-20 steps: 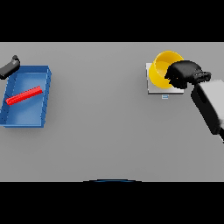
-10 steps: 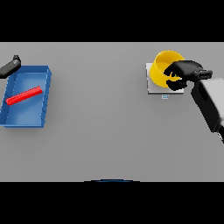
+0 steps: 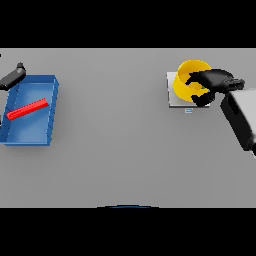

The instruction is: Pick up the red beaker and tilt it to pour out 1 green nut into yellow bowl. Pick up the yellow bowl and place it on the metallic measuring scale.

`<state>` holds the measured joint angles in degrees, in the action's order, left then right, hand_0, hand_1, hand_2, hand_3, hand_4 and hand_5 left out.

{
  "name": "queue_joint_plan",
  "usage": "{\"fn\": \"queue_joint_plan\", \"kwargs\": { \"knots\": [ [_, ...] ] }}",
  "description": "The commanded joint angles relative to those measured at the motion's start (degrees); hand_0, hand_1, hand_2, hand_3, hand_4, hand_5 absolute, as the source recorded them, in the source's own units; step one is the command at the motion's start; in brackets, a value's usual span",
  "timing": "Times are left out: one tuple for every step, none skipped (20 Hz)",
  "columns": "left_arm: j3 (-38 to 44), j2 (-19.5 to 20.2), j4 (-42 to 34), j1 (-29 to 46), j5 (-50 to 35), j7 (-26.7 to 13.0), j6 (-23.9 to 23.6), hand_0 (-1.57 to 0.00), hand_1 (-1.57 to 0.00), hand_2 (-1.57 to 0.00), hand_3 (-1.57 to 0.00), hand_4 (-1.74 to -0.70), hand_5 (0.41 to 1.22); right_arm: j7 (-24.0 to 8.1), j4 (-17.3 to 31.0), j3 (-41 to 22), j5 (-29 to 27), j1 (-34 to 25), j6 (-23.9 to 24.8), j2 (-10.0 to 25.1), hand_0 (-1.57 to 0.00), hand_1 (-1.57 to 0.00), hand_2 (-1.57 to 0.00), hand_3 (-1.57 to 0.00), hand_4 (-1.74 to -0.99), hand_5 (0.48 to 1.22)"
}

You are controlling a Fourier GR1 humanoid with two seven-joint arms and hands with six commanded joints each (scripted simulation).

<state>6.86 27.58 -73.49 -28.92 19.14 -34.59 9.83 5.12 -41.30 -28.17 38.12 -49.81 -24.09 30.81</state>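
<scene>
On scale, yellow bowl, right hand open at its rim

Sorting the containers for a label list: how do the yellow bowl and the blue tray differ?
The yellow bowl is round; the blue tray is rectangular with low walls. The yellow bowl sits on the metallic scale at the table's right, the blue tray directly on the table at the left. The right hand is open at the yellow bowl's rim; the left hand shows beside the blue tray's far corner. Both are open-topped.
</scene>
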Motion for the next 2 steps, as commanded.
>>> {"fn": "queue_joint_plan", "kwargs": {
  "knots": [
    [0.0, 0.16, -1.02, 0.84, -0.19, 0.5, 0.2, 0.0, 0.0, 0.0, 0.0, -0.85, 0.77, 0.15, 0.36, -0.12, 0.18, 0.23, 0.34, -0.07, -0.06, -0.05, -0.07, -0.28, -1.418, 0.801],
    [-0.27, -0.21, -1.03, 0.57, 0.0, 0.09, -0.04, 0.0, 0.0, 0.0, 0.0, -0.85, 0.768, 0.36, 0.21, -0.04, 0.11, 0.18, 0.46, -0.02, -0.05, -0.04, -0.06, -0.26, -1.414, 0.796]
  ]
}}
